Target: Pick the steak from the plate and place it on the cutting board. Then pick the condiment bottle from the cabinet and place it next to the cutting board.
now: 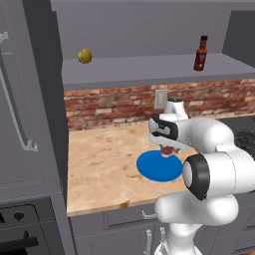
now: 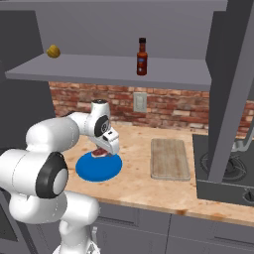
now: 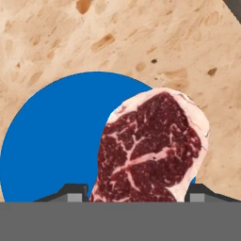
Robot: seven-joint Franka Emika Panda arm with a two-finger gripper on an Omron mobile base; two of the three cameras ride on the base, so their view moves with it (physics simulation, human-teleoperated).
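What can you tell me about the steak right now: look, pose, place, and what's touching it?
The steak is a small raw slab, dark red with white marbling and a pale fat rim. In the hand view it sits between the pincer tips, one on each side, and overlaps the blue plate's edge. From the base views it looks lifted just above the plate, under the hand. Whether the tips press it, I cannot tell for sure.
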